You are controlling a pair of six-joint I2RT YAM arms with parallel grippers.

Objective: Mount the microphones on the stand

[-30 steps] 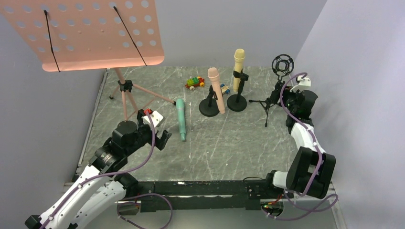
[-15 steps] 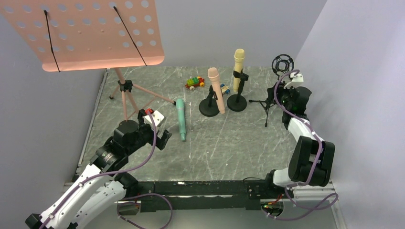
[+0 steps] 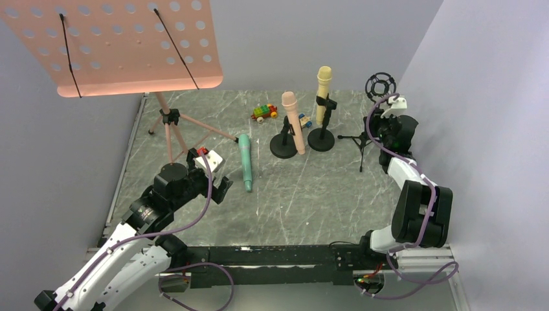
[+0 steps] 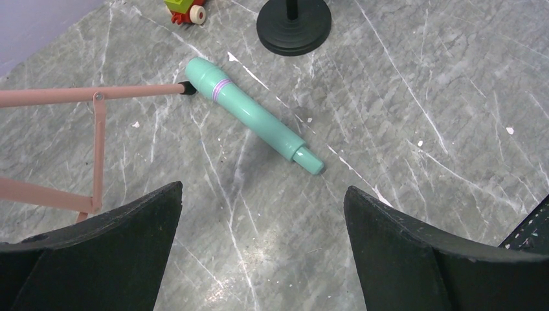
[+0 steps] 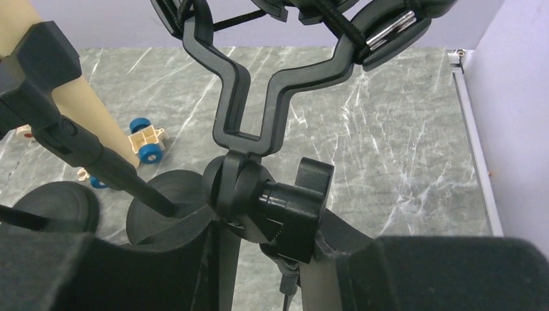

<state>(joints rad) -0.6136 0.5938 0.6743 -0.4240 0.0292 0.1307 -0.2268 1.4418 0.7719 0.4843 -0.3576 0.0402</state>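
Hovering with its fingers spread wide, the left pincer has held its place. The mint-green microphone lies flat on the desk just ahead of it, ungripped. Farther right, the right pincer, seemingly clamped on the shock-mount stand below its knob, has shifted it slightly backward, likely readying it for a microphone.

3 microphones | 3 mic stands | 1 music stand | 2 toy cars
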